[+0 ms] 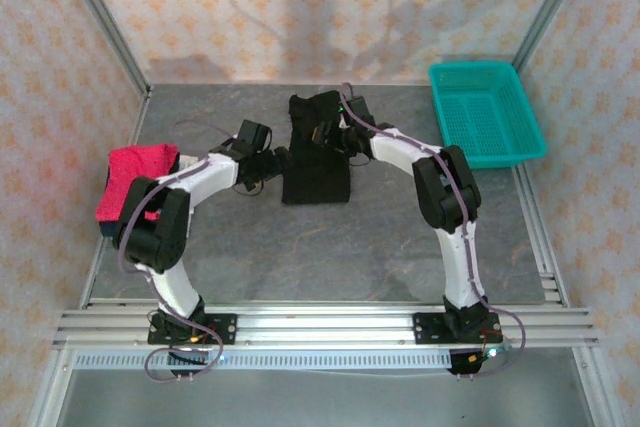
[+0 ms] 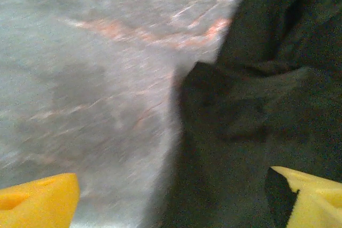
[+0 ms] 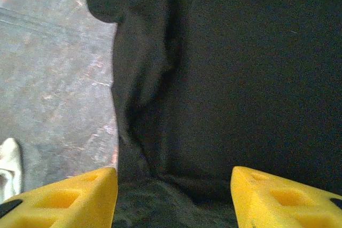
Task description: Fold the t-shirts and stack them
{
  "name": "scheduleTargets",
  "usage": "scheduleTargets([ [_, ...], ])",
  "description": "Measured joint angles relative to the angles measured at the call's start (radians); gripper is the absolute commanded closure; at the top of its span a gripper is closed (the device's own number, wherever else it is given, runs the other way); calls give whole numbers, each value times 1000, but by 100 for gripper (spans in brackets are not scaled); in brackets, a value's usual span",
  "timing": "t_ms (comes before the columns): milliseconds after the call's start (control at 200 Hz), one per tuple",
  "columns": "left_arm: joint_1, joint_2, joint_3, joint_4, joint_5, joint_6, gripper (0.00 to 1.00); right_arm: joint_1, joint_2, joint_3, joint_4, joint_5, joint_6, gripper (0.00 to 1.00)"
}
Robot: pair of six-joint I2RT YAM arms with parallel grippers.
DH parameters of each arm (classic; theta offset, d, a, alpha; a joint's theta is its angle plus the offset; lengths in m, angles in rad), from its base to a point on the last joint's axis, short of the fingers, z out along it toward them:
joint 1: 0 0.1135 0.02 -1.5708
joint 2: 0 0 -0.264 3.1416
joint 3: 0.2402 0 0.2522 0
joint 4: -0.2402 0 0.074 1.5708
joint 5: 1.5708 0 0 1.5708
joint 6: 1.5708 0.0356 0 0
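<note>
The black t-shirt (image 1: 316,162) lies folded into a narrow strip in the middle of the table, its far end bunched up. My left gripper (image 1: 276,161) is open at the shirt's left edge. In the left wrist view the left gripper (image 2: 176,209) straddles that edge, with one fingertip (image 2: 37,201) over bare table and the other over the black cloth (image 2: 256,105). My right gripper (image 1: 337,128) hovers open over the shirt's far part. In the right wrist view the right gripper (image 3: 173,198) has dark folds of the shirt (image 3: 224,78) between its fingers. The crimson-pink t-shirt (image 1: 135,179) sits folded at the table's left edge.
A teal mesh basket (image 1: 487,113) stands at the back right. The grey table (image 1: 330,247) is bare in front of the black shirt. A small white object (image 3: 9,166) lies on the table left of the right gripper. Patterned walls enclose the far and side edges.
</note>
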Motion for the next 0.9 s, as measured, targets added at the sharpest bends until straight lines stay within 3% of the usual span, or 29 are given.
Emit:
scheduleTargets([
  [175, 0, 134, 98, 49, 42, -5, 27, -11, -130, -175, -3, 31, -5, 41],
  [430, 11, 231, 154, 60, 64, -29, 75, -29, -236, -306, -2, 60, -13, 41],
  [595, 9, 254, 167, 70, 82, -32, 100, -29, -248, -331, -2, 68, -17, 41],
  [901, 6, 245, 182, 70, 100, -26, 100, -31, -249, -345, -1, 69, -19, 41],
])
